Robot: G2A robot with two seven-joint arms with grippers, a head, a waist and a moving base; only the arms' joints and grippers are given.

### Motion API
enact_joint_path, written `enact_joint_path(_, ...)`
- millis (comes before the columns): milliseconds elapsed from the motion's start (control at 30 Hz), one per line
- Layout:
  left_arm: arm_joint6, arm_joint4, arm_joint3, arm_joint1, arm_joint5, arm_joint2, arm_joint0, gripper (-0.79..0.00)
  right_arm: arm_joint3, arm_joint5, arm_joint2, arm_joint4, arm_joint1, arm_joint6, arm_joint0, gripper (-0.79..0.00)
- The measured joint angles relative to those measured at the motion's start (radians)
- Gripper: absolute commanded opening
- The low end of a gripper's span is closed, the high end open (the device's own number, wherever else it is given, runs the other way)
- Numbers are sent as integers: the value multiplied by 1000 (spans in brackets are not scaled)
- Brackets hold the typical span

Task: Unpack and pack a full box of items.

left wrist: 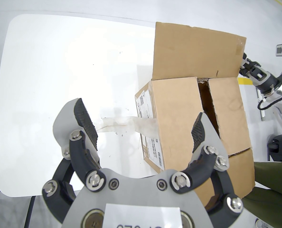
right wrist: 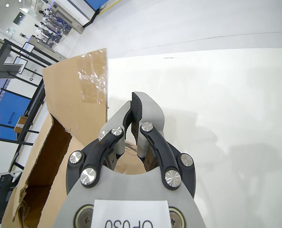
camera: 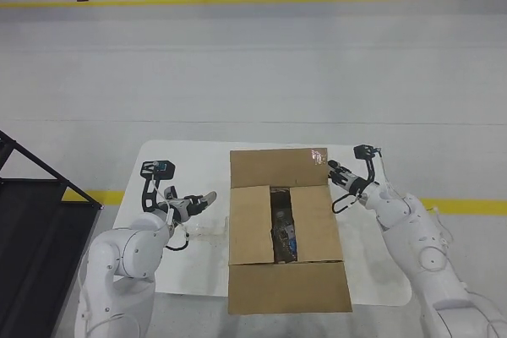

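A brown cardboard box [camera: 258, 224] [left wrist: 179, 110] stands in the middle of the white table [camera: 182, 165]. Its far flap [camera: 275, 167] [right wrist: 84, 88] and near flap [camera: 289, 289] are folded outward. The two side flaps lie nearly closed, and dark items [camera: 285, 230] show through the gap between them. A strip of clear tape [left wrist: 126, 124] hangs off the box's left side onto the table. My left gripper [camera: 199, 203] [left wrist: 142, 125] is open beside the box's left wall, holding nothing. My right gripper [camera: 338, 176] [right wrist: 133, 110] [left wrist: 246, 66] is shut, by the right corner of the far flap.
A black rack [camera: 25, 220] stands on the floor left of the table. A yellow floor line [camera: 473, 205] runs behind the right arm. Bare table lies left of the box [left wrist: 60, 60] and right of it [right wrist: 226, 96].
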Motion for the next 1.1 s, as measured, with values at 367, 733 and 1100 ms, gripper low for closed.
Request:
enact_joint_path(367,-1,-11,-7,11,4,-3,3,0,-65,-189,40,90,33,102,-37,-785)
enact_joint_path(733,-103,-111,-53,38,-145,-97,42,0,-306,-256,91,-28,86,151,-169,-785)
enact_joint_path(1100,-146,-151,-60,45,-206,-113,55,0,-582,-158,117,-173,115,107,-333,-785)
